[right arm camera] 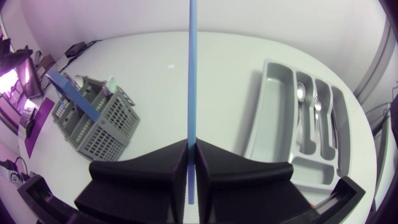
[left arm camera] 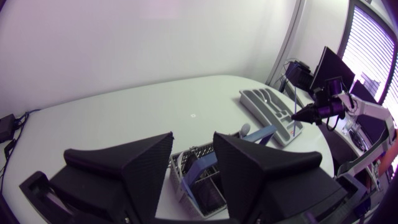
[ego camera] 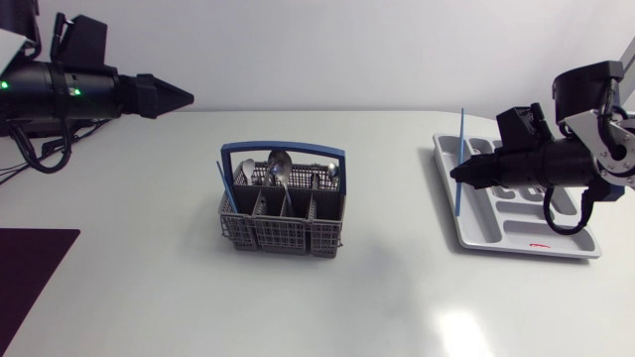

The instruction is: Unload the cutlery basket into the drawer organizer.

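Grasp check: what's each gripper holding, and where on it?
Right gripper is shut on a thin blue stick, toward one end. Left gripper is open, holding nothing.

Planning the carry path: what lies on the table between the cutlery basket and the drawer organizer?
Nothing: the head view shows bare white table between the cutlery basket and the drawer organizer; the right wrist view agrees.

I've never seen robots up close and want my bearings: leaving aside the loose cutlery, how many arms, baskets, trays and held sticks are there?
Robot arms: 2 (left arm, right arm)
Cutlery basket: 1
Organizer tray: 1
Blue stick, gripped in the right arm's fingers: 1
Total: 5
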